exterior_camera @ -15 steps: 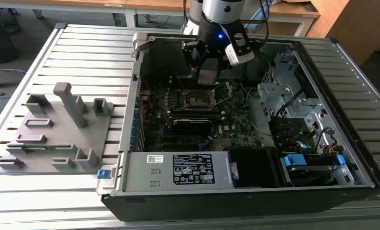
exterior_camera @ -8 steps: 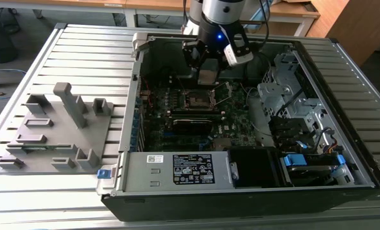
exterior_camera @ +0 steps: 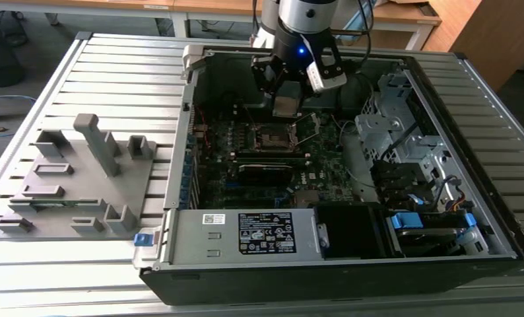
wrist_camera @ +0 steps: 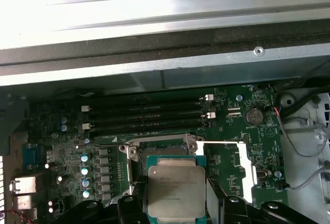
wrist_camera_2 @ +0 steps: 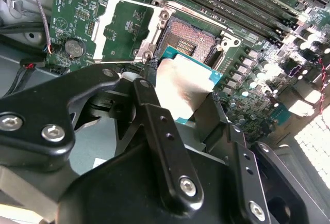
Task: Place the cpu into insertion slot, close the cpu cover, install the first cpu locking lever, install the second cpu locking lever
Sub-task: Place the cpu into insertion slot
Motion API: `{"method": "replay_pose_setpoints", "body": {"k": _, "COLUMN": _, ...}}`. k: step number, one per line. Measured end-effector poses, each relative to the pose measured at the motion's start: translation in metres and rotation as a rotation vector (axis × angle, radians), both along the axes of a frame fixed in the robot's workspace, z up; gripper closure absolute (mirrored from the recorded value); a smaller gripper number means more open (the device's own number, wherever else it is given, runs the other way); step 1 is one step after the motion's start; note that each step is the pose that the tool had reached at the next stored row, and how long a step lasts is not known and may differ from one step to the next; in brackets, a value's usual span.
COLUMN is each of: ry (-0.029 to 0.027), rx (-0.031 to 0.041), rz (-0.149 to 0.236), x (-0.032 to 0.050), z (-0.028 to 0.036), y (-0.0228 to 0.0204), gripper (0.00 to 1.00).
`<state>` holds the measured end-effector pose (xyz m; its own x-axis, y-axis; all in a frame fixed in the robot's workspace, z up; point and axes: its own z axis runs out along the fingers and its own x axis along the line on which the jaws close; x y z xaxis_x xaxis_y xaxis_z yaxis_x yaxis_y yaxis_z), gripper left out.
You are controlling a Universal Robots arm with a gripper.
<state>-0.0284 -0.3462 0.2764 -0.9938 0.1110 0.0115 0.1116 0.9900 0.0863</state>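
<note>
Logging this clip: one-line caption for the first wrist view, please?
Hand grips small square grey metal-topped cpu above the silver-rimmed insertion slot, thin silver cover frame open alongside.

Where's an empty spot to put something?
The insertion slot is bare, bordered by its silver rim and the open cpu cover. Table slats on the exterior view's left, behind the grey fixture, are free. Around the memory slots it's crowded.

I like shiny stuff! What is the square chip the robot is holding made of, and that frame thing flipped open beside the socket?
The cpu looks metal on top: a dull grey, brushed lid with soft reflections. It sits on a thin green board, probably fibreglass. The cpu cover looks like thin bare steel or a similar metal: bright silver and glaring in the light.
</note>
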Motion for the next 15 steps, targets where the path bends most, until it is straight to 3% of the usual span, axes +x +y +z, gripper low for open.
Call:
{"method": "replay_pose_setpoints", "body": {"k": 6, "ry": 0.0, "rx": -0.0001, "rz": -0.014, "x": 0.0, "z": -0.0001, "y": 0.0, "gripper": 0.46}}
{"method": "replay_pose_setpoints", "body": {"k": 15, "ry": 0.0, "rx": -0.0001, "rz": -0.131, "x": 0.0, "z": -0.0009, "y": 0.0, "gripper": 0.46}}
